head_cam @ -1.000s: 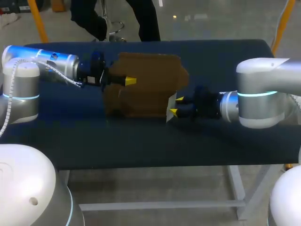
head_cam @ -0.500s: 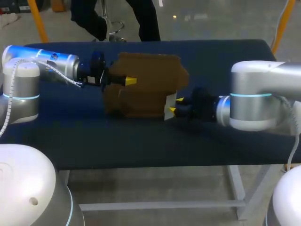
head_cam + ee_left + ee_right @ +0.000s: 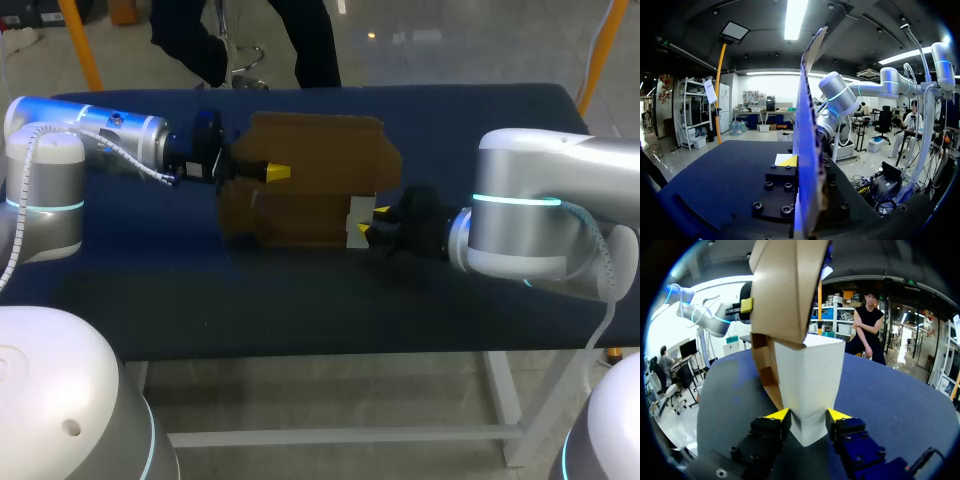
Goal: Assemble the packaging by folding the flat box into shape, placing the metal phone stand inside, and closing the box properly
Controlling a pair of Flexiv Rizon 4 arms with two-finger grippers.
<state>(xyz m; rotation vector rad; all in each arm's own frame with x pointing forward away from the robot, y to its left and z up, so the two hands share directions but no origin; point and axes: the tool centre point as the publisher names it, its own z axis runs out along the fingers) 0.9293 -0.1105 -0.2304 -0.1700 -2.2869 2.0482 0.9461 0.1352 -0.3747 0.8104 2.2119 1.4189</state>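
**Cardboard box: right arm closes in on the end flap**

Brown cardboard box [image 3: 310, 180] stands part-folded at the upper centre of the head view, on the dark bench [image 3: 300, 310], held between the two arms.

Change: over the last second the right arm shifts leftward in the head view. Its elbow housing moves in from the right edge, and the right gripper [image 3: 371, 226] pushes the white flap [image 3: 357, 222] closer to the box body. The left arm and the box body hold position.

Meaning: this is judged to be the shaping step, with the end flap being driven toward its fold. The box is not yet closed.

Pose:
- Right arm: enters from the right, wrist level and low over the bench. In its wrist view the right gripper [image 3: 809, 416] has both fingers pinching the white flap [image 3: 810, 380] from two sides.
- Left arm: enters from the left, forearm level. The left gripper [image 3: 272, 172] clamps an upright box panel [image 3: 804, 150]; one yellow fingertip [image 3: 788, 161] shows against it, the other being hidden behind the panel.
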